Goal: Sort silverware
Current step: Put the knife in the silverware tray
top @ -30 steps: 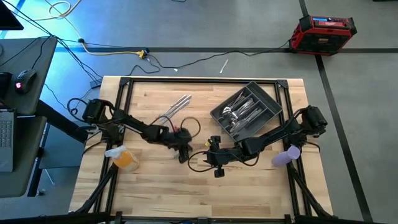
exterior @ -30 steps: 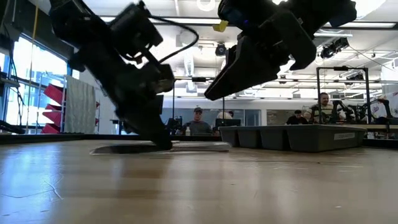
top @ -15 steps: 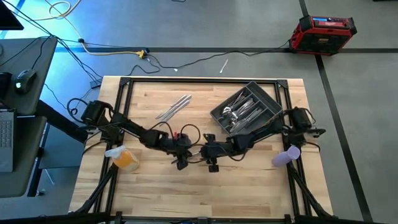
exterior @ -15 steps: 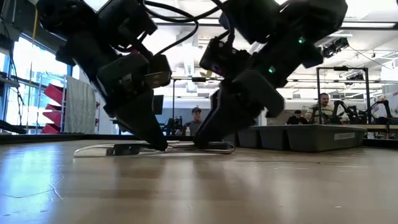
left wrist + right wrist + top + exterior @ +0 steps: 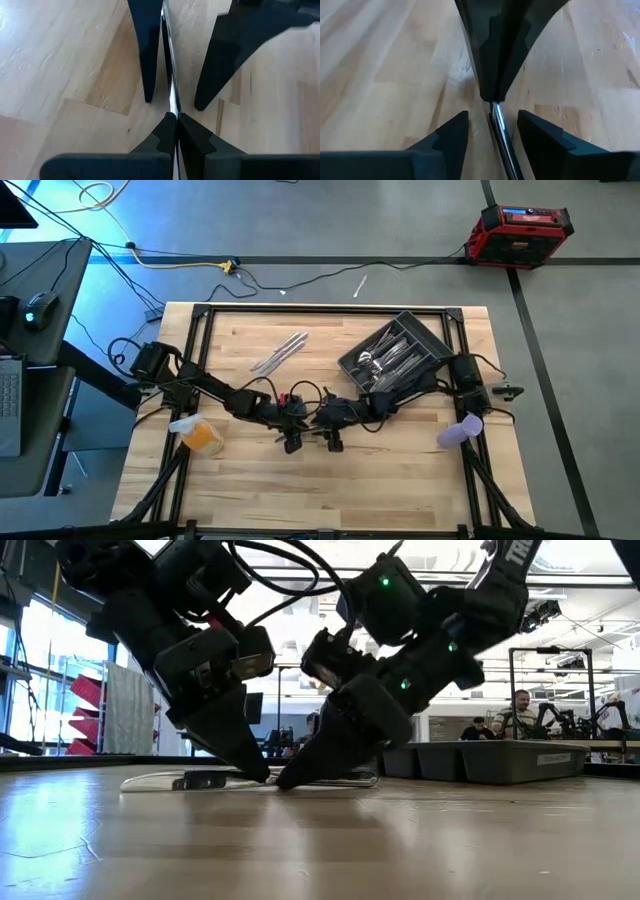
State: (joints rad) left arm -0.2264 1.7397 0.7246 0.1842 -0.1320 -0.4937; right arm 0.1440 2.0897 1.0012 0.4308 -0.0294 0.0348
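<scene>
A slim silver piece of silverware point(image 5: 168, 60) sits low at the table's middle; which kind it is does not show. My left gripper point(image 5: 177, 117) is shut on it. My right gripper point(image 5: 492, 114) faces it tip to tip, open. Its two fingers stand on either side of the same piece point(image 5: 498, 122), apart from it. In the low view both tips point(image 5: 262, 776) point(image 5: 285, 780) are down at the table top. Other loose silverware point(image 5: 280, 352) lies flat at the far middle. Several pieces lie in the dark grey tray point(image 5: 432, 356). My left gripper pinches the slim piece point(image 5: 172, 102) between its two fingertips point(image 5: 165, 132), which close on its two narrow sides. The fingers slant down from the table's left and lie along the piece. It runs on ahead of the tips, low over the wood; I cannot tell whether it is lifted.
An orange-and-white object point(image 5: 198, 432) sits near the left edge, and a lilac one point(image 5: 458, 430) near the right edge. A black frame point(image 5: 205, 315) borders the table top. Bare wood point(image 5: 320, 490) spreads toward the near edge. People sit in the room behind point(image 5: 520, 712).
My right gripper has come down and toward the table's left, up to my left gripper. Its fingers now stand on either side of the held piece. My left gripper has shifted a little toward the near edge with the piece.
</scene>
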